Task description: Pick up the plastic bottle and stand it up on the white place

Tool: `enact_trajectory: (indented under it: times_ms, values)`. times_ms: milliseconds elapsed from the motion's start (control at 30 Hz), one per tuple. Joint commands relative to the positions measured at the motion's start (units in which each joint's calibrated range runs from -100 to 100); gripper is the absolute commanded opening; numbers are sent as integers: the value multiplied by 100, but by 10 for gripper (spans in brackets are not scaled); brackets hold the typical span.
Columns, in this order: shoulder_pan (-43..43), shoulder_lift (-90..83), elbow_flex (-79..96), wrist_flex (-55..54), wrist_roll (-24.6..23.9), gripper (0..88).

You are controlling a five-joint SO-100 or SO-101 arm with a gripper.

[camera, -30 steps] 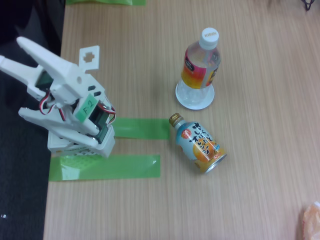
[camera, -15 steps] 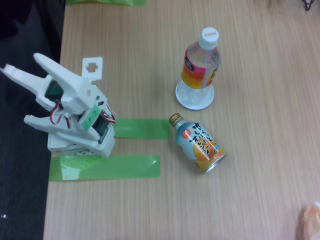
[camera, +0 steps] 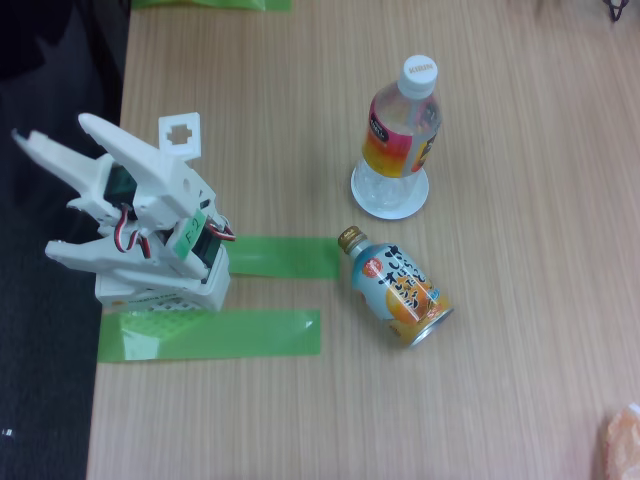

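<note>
The plastic bottle (camera: 401, 128), clear with a white cap and a yellow-to-red label, stands upright on the white place (camera: 388, 208), a small round disc near the table's middle. My white gripper (camera: 50, 127) is far off to the left, folded back over the arm's base (camera: 160, 293) at the table's left edge. Its fingers point to the upper left over the dark floor. They are slightly apart, with nothing between them.
A light-blue and orange bottle-can (camera: 398, 288) with a gold cap lies on its side just below the disc. Two green tape strips (camera: 285, 257) (camera: 215, 334) lie beside the arm's base. An orange object (camera: 622, 442) shows at the bottom right corner.
The gripper has swung a little to the right and down, settling lower over the base. The bottle and the can have not moved.
</note>
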Motion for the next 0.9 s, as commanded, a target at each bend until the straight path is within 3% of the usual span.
enact_trajectory:
  times_ms: [0,133,867]
  values:
    - [17,8,36,10,25,86]
    - [-28,8,36,53,-1,6]
    - [-20,8,36,1,-22,13]
